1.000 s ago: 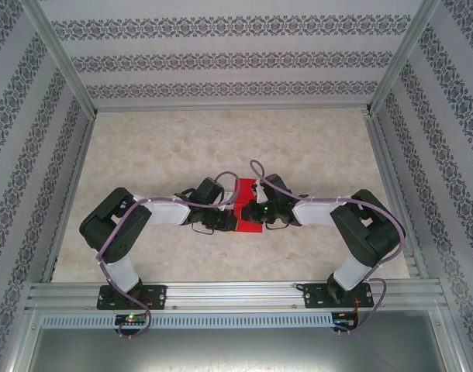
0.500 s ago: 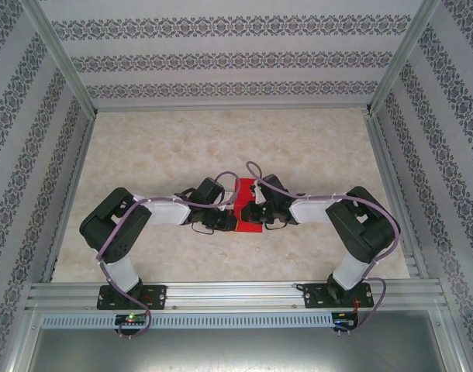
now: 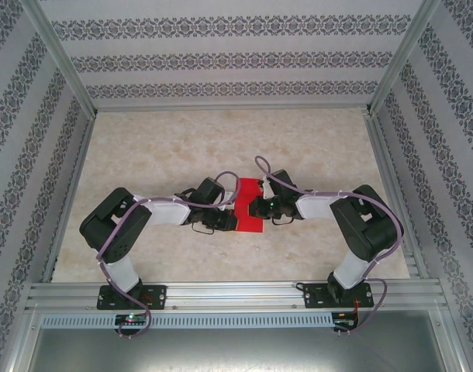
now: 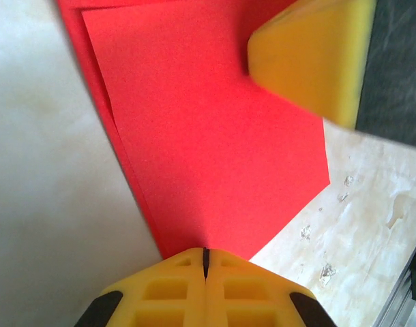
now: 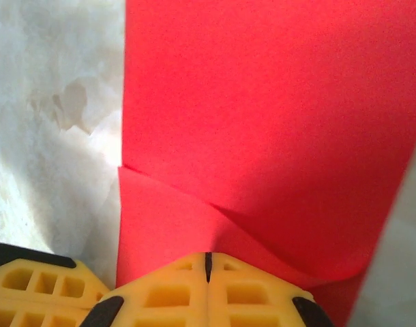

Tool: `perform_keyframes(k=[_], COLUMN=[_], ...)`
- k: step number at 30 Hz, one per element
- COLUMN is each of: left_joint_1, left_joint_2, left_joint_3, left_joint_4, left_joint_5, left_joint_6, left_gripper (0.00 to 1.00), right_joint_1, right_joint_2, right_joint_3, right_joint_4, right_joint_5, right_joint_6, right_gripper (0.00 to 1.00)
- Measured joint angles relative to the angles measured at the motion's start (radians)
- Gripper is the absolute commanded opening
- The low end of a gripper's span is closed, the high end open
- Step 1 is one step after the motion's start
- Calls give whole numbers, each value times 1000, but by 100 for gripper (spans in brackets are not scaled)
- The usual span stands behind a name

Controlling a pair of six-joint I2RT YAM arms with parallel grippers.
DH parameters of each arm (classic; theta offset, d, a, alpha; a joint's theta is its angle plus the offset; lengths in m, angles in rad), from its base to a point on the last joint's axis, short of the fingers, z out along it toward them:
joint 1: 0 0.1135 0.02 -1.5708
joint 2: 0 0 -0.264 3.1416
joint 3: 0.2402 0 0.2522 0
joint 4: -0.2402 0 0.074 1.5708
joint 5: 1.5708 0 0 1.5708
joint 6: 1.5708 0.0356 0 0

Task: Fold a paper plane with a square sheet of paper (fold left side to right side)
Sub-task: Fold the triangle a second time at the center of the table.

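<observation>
Left pincer (image 4: 204,262) has its fingers pressed together at a corner of the paper (image 3: 248,225); I cannot tell whether a layer is caught between them. On the other arm, the right pincer (image 5: 208,262) is likewise closed, and a raised fold of the paper runs into its tips, but it is sliding over the paper, not clamped on it.

The paper lies on the worktop (image 3: 221,147) beyond the middle of the near rail (image 3: 236,293), well apart from it. The left pincer is just left of the rail's middle and the right pincer just right of it.

As I judge it, the thin paper may skew or buckle if one tip drags while the other pins, leaving the edges mismatched. A hard tug could tear it. Both wrists crowd close over the paper and could knock together. Open worktop stretches away from the rail, giving room to move.
</observation>
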Motion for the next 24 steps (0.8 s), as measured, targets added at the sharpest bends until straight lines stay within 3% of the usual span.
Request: perform_keyframes(k=[16, 24], left_joint_1=[0, 0], left_joint_2=[0, 0], left_joint_3=[0, 0], left_joint_4=[4, 5], left_joint_5=[2, 3], left_joint_6=[-1, -2], left_gripper=[7, 7], right_joint_1=[-156, -63], right_joint_2=[-64, -137], right_joint_3=[-6, -5], right_joint_4=[-48, -42], right_joint_5=[-5, -16], right_joint_6=[-40, -7], right_gripper=[0, 0])
